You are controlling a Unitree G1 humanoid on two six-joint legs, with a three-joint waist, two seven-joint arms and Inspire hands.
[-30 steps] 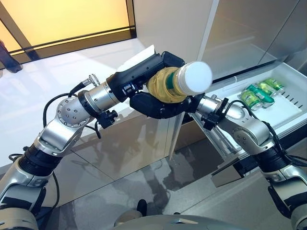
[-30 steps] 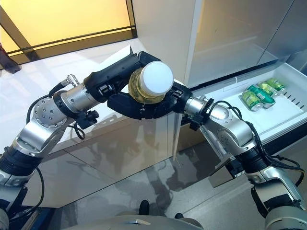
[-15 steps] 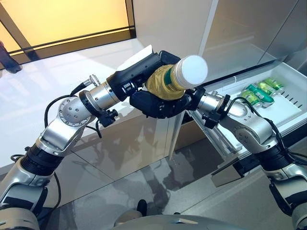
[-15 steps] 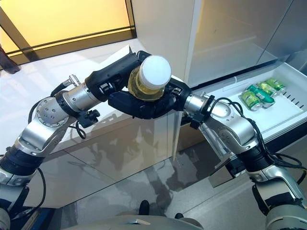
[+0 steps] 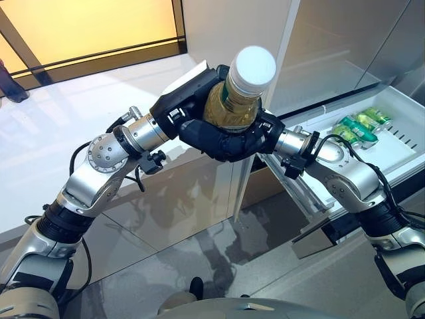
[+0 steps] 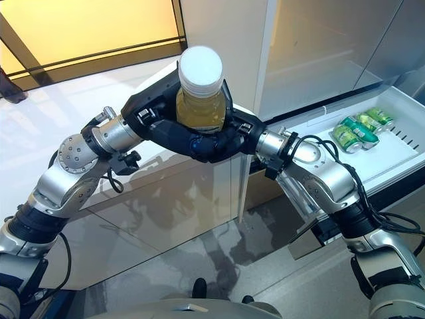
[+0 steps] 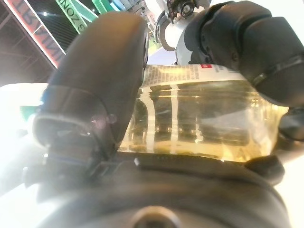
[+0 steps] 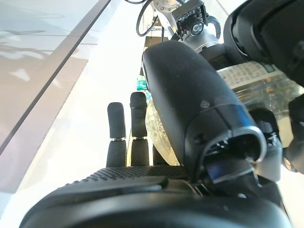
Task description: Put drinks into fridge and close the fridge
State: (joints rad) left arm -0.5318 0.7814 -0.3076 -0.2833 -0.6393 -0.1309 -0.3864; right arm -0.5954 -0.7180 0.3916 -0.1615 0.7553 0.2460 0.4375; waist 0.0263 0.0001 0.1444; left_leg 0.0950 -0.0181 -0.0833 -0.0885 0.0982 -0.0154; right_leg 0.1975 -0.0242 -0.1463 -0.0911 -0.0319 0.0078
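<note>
A clear bottle (image 5: 238, 100) of yellow drink with a white cap (image 5: 255, 65) is held between both hands in front of the fridge, cap tilted up. My left hand (image 5: 189, 101) grips its side from the left, thumb (image 7: 95, 95) pressed on the bottle (image 7: 204, 118). My right hand (image 5: 226, 141) cups it from below and the right, thumb (image 8: 190, 104) curled against the bottle (image 8: 256, 80). The white fridge drawer (image 5: 398, 156) stands pulled open at the right with green cans (image 5: 358, 126) lying in it.
The tall grey fridge front (image 5: 332, 40) rises behind the hands. A white counter (image 5: 80, 106) runs along the left, with a yellow-lit window (image 5: 86, 26) above it. Grey glossy floor (image 5: 199, 252) lies below the arms.
The bottle has swung from pointing its cap at the camera to standing more upright and a little higher. My left hand stayed on it and my right hand, open before, has closed in on it.
</note>
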